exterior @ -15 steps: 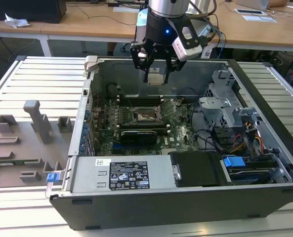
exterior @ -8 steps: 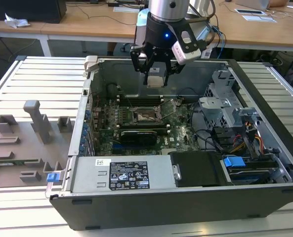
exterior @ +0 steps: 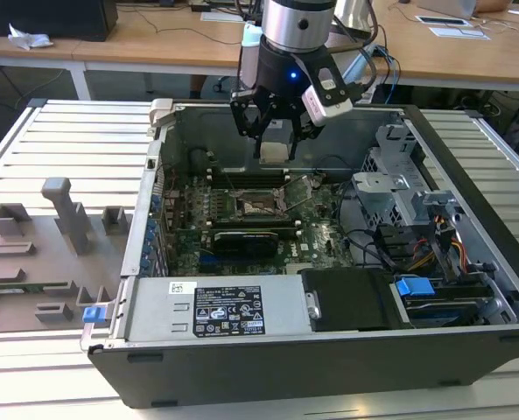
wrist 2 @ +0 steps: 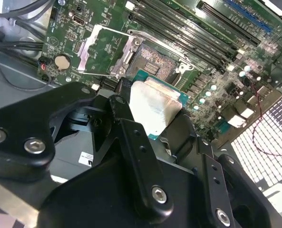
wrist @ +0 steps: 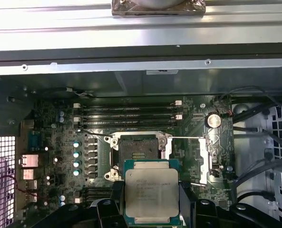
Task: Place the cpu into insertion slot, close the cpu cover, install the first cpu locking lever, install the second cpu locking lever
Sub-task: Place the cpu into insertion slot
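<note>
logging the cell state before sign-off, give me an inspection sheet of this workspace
surface: grey slatted metal table carrying an open black computer case with a green motherboard inside.
job's things: flat square silvery cpu with green rim held above the board, not seated; square dark-centred insertion slot empty; thin silvery cpu cover frame swung open beside it.
clutter: grey moulded fixture blocks on the table at the exterior view's left.
grippers: black gripper shut on the cpu.
cables: black cables beside the board; coloured wires by the drive bay.
surroundings: wooden desks behind.
</note>
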`<state>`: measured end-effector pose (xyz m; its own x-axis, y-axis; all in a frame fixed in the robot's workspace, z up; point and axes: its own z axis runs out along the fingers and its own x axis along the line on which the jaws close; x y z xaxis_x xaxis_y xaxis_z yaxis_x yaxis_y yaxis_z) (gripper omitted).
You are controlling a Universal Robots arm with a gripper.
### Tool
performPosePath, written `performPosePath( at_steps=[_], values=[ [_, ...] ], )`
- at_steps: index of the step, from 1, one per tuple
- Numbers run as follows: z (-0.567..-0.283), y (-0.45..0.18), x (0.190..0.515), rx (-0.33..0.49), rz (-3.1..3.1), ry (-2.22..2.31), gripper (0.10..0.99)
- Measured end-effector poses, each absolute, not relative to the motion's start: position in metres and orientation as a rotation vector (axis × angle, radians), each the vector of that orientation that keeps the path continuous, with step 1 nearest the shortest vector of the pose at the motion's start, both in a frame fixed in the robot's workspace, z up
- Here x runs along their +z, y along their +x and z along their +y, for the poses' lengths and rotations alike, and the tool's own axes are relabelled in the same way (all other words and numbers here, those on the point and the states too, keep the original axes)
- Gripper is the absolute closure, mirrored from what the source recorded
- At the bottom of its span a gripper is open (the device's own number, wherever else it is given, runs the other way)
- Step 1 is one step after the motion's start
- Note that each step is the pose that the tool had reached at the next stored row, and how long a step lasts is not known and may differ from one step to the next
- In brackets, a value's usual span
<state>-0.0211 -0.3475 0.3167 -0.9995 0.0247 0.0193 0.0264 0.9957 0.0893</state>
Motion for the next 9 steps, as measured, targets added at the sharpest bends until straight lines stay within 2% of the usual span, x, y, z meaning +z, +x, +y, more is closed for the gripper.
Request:
performPosePath(
  at_steps=[6,9],
  values=[
    [-0.3475,-0.0214,0.3092,-0.137,-3.120,-0.040,0.545],
    [-0.3474,-0.0215,0.3070,-0.109,-3.122,-0.040,0.545]
  ],
)
